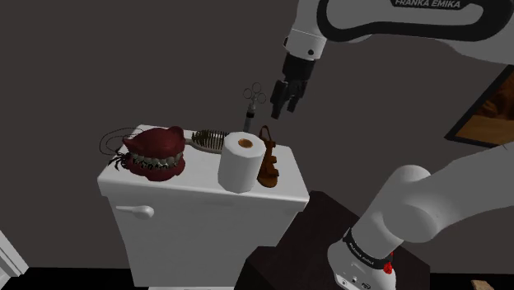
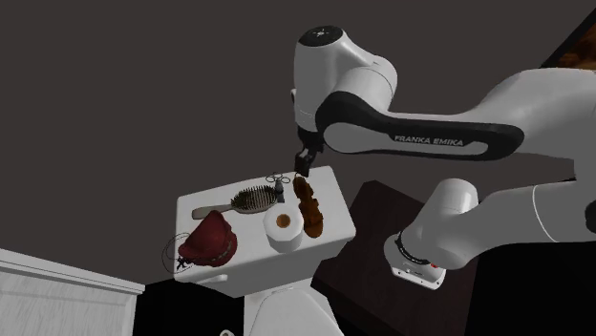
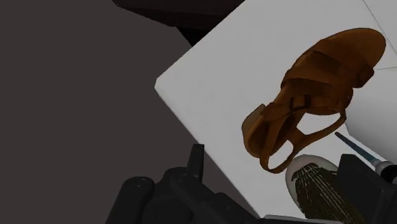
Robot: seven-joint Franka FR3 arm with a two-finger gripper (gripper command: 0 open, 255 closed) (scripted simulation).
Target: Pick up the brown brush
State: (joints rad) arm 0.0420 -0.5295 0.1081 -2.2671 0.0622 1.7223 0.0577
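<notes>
Jaws parted wide above white toilet-tank lid (image 1: 202, 191), brown brush (image 1: 212, 140), strappy sandal (image 1: 269, 165), dark grey wall (image 1: 123, 58) behind

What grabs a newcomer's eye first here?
A big white Franka arm arches over a white toilet tank, its open black gripper hanging above the lid's far edge near a ringed syringe. On the lid, a brown strappy sandal stands beside a toilet paper roll, the hairbrush lying next to the roll.

A home bathroom: white toilet tank (image 1: 206, 216) with flush lever (image 1: 137, 211), toilet-paper roll (image 1: 240, 162) on its lid.
</notes>
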